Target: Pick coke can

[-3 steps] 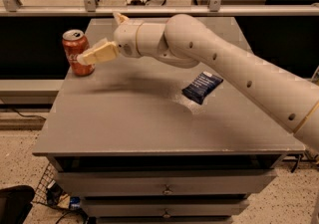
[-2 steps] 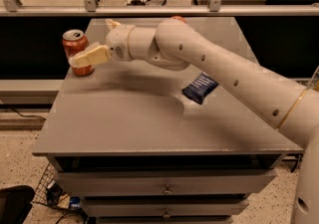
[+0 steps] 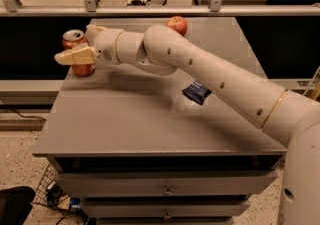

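Note:
The coke can [image 3: 76, 49] is red with a silver top and stands upright at the far left edge of the grey table [image 3: 130, 124]. My gripper [image 3: 74, 44] reaches it from the right, with the arm stretched across the table. The jaws are open and stand on either side of the can. The near tan finger [image 3: 75, 57] crosses in front of the can's middle, and the far finger [image 3: 93, 30] lies behind and to the right of its top. I cannot tell if the fingers touch the can.
A red apple [image 3: 176, 25] sits at the back of the table behind my arm. A blue packet [image 3: 196, 91] lies right of centre. A metal rail [image 3: 160, 11] runs behind the table. Drawers [image 3: 165, 189] are below the front edge.
My gripper has moved left, so the near finger now crosses in front of the can and the jaws stand around it. The apple now shows behind the arm.

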Available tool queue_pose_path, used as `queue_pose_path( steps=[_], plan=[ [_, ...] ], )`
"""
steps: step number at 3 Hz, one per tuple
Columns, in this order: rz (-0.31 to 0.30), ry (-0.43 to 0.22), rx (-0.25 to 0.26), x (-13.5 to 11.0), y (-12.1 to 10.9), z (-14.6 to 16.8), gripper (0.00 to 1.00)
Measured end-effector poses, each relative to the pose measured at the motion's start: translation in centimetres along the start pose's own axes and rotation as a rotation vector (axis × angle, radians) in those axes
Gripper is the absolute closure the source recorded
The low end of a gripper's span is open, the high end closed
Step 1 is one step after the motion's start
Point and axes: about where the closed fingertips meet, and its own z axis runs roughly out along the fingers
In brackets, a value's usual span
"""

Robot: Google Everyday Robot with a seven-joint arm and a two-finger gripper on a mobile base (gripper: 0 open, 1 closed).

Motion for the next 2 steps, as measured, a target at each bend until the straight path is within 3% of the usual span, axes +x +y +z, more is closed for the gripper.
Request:
queue_pose_path(
  steps=[1,2],
  plan=[
    [0.005,-0.044,-0.018,-0.11,0.71,1.54,0.42],
    [0.004,-0.041,-0.021,-0.16,0.88,1.6,0.64]
  ],
)
